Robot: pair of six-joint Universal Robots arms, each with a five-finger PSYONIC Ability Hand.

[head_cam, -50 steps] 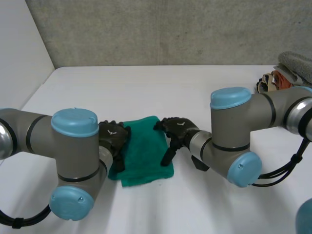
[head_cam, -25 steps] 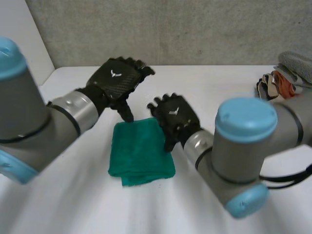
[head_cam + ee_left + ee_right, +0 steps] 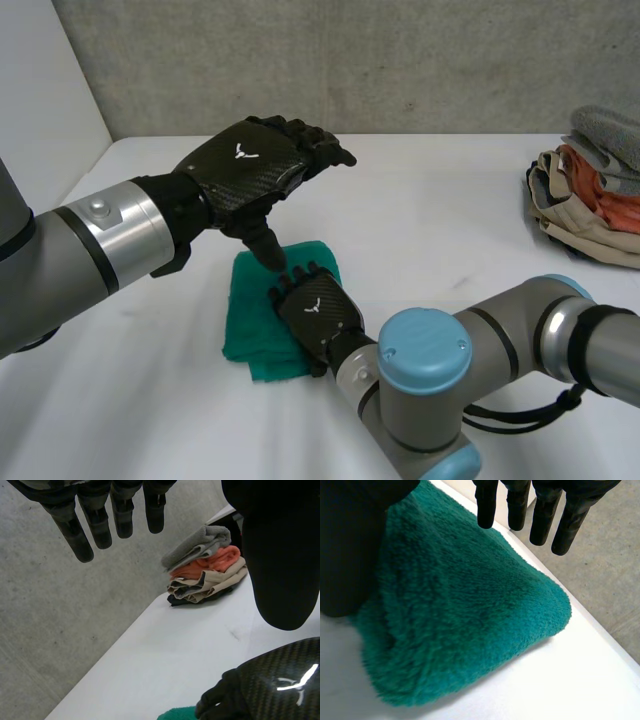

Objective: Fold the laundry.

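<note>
Green fleecy folded towel (image 3: 255, 310) on white table (image 3: 450, 220), your black right hand (image 3: 318, 312) over it, fingers straight, apart, your black left hand (image 3: 245, 165) higher, fingers spread

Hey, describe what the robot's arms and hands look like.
The left arm and right arm are grey tubes with silvery wrist bands; the right arm's joint has a rounded light-blue cap. The left hand and right hand are black, with glossy carbon-weave backs, each bearing a small white emblem.
</note>
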